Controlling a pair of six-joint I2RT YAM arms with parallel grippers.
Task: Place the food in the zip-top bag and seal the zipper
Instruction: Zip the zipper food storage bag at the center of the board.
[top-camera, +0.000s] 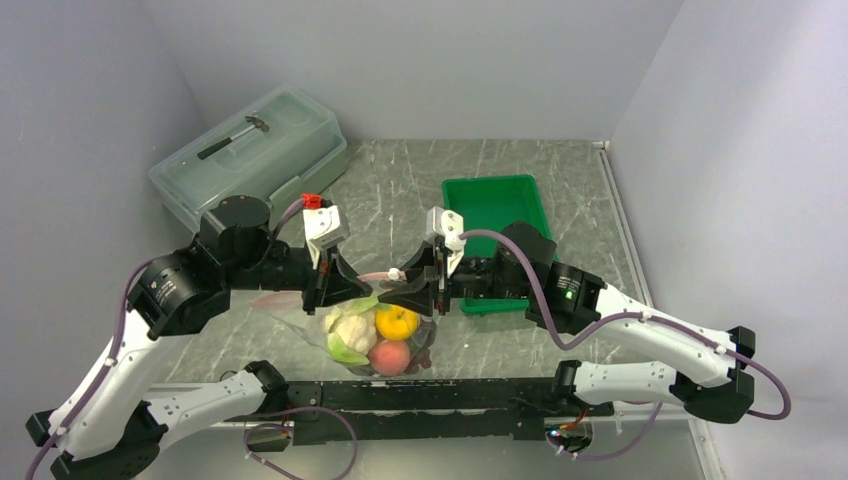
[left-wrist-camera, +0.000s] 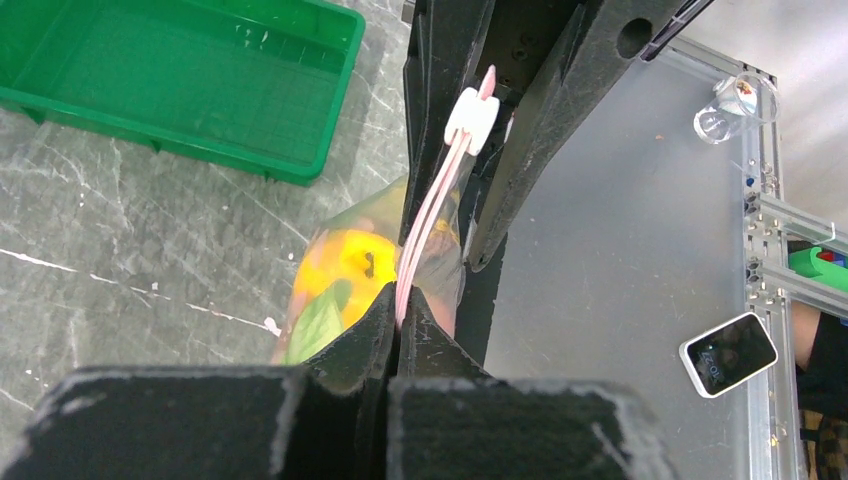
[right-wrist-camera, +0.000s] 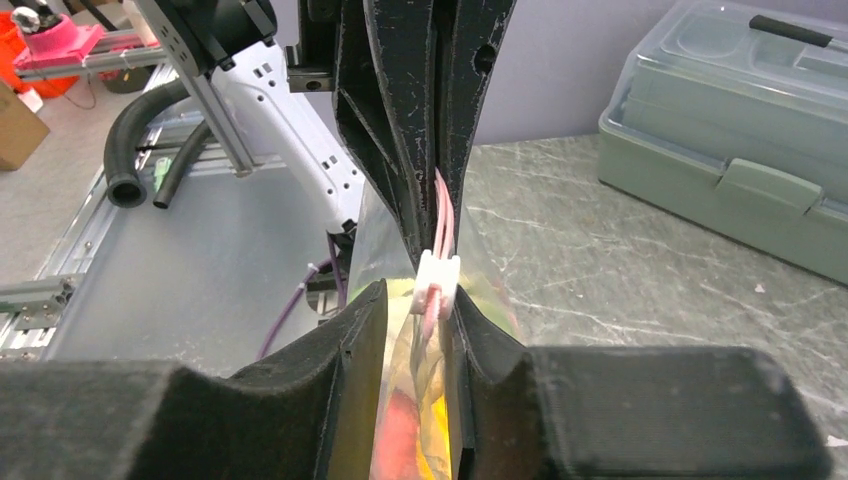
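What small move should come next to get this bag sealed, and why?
Probably the right fingers should draw the white slider a little along the zipper towards the left fingers. The left fingers pinch the zipper tight, the slider sits between the right fingers, and the stretch between them looks like two separate tracks, so likely unsealed.

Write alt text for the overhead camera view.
Mid-table, the left end effector pinches the pink zipper of a clear bag holding a cauliflower, yellow bell pepper and peach; the right end effector is open around the slider. A green tray and a lidded box sit behind.
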